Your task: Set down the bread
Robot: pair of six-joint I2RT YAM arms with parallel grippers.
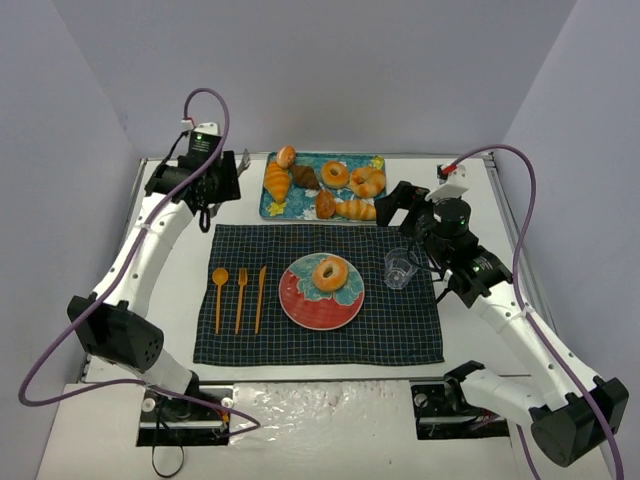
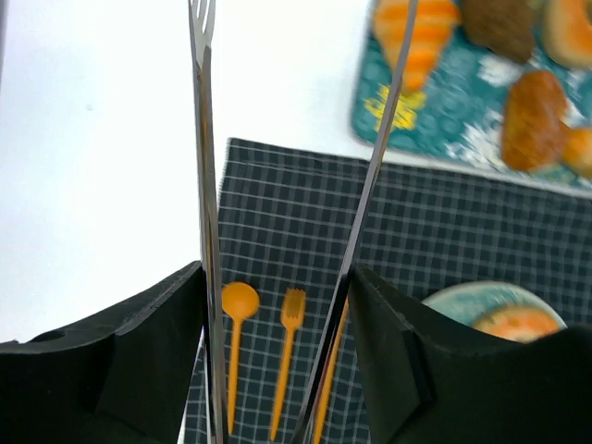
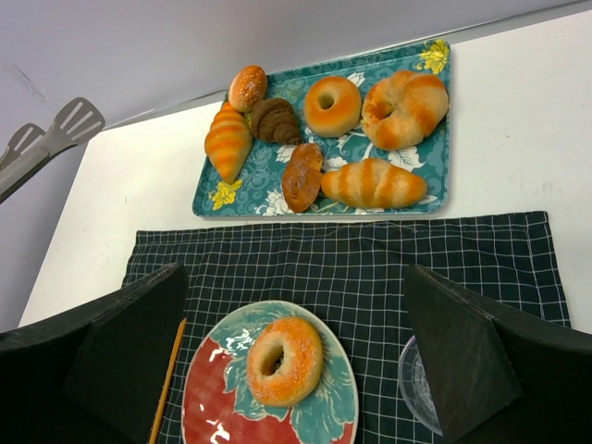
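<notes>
The bread [image 1: 330, 272], a golden-orange ring, lies on the red and teal plate [image 1: 300, 303] in the middle of the checked mat; it also shows in the right wrist view [image 3: 284, 361] and, cut off, in the left wrist view [image 2: 518, 324]. My left gripper [image 1: 225, 178] is shut on metal tongs [image 2: 205, 185] at the far left of the table, beside the tray. The tongs are apart and hold nothing; their tips show in the right wrist view [image 3: 69, 122]. My right gripper [image 1: 395, 205] is open and empty, above the mat's far right [image 3: 294, 273].
A teal tray [image 1: 270, 207] at the back holds several pastries, including a darker ring [image 1: 335, 173] and a twisted ring [image 1: 368, 181]. A clear cup [image 1: 400, 267] stands right of the plate. An orange spoon, fork and knife [image 1: 240, 297] lie left of it on the dark mat [image 1: 400, 330].
</notes>
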